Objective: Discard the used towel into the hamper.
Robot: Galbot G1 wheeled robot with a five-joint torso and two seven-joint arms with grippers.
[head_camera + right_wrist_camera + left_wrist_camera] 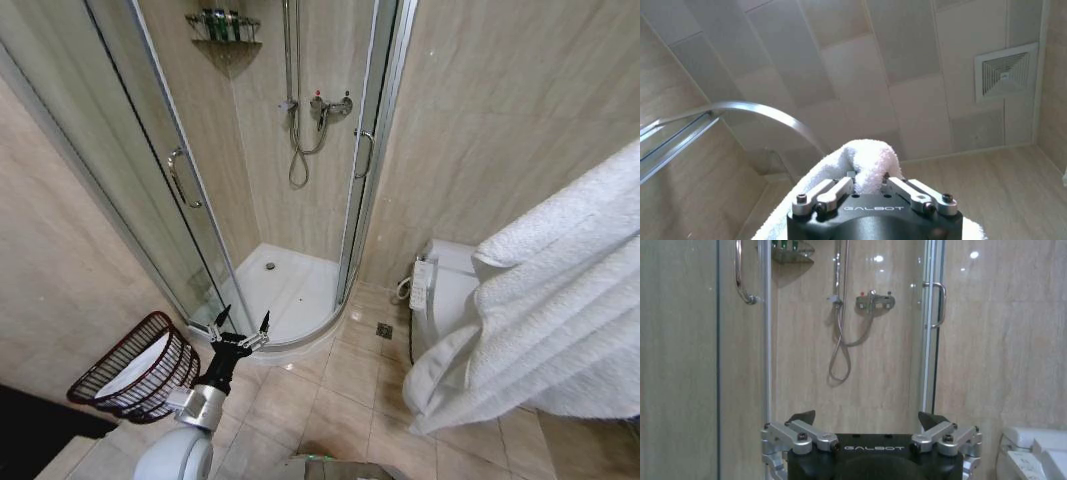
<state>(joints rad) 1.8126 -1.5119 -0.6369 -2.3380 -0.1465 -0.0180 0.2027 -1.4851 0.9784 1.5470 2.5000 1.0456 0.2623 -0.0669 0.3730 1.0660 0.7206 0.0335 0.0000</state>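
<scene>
The white towel (560, 300) hangs in thick folds close to the head camera on the right, above the toilet. In the right wrist view my right gripper (867, 185) points up toward the ceiling and is shut on a fold of the towel (863, 160). The hamper (135, 370), a dark reddish-brown lattice basket with something white inside, stands on the floor at the lower left. My left gripper (245, 316) is held out just right of the hamper with its fingers spread open and nothing between them; it faces the shower in the left wrist view (867, 417).
A corner shower with glass doors (180, 180) and a white tray (290, 290) lies straight ahead. A white toilet (450, 290) stands by the right wall, partly behind the towel. A floor drain (385, 330) sits in the tiled floor between them.
</scene>
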